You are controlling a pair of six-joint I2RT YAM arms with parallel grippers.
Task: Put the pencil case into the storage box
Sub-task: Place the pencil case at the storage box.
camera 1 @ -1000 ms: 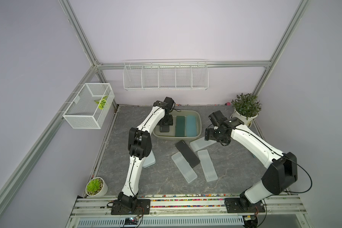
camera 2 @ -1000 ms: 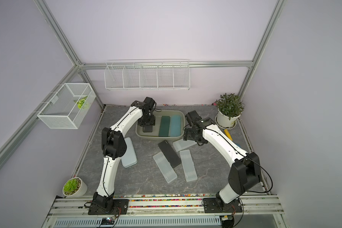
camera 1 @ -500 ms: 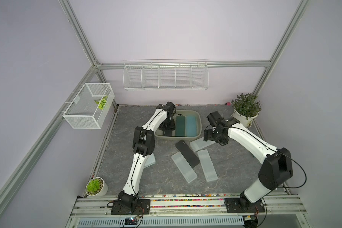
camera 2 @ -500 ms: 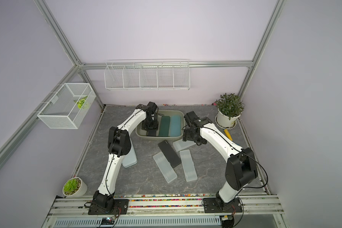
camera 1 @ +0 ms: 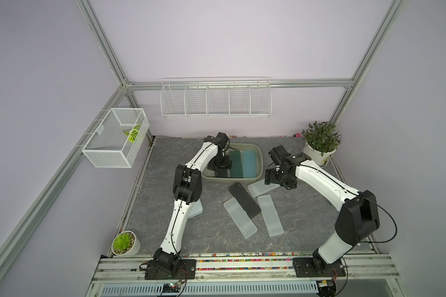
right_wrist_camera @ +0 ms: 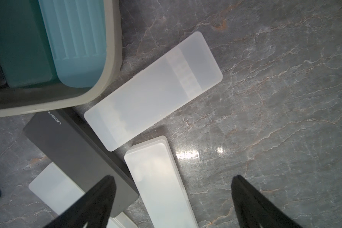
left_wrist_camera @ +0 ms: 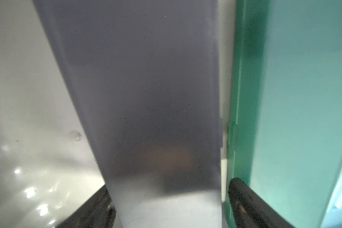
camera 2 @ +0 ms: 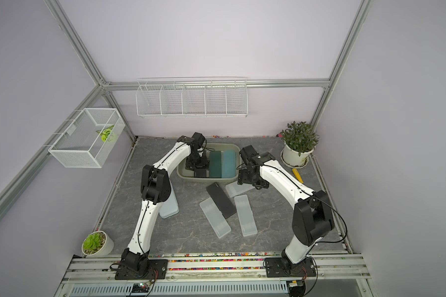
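Release noted: left hand (left_wrist_camera: 170,185) lowered into storage box (camera 1: 259,164) within last second, jaws now parted, gap seen beside dark grey pencil case (left_wrist_camera: 146,88). Case laid on box floor beside green case (left_wrist_camera: 284,98); placement judged done, withdrawal due. Right hand (right_wrist_camera: 173,177) held wide apart above frosted case (right_wrist_camera: 152,88) on tabletop (right_wrist_camera: 284,98)

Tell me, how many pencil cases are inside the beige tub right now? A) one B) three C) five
B: the storage box holds a dark grey pencil case, a green pencil case and a light blue pencil case, side by side.
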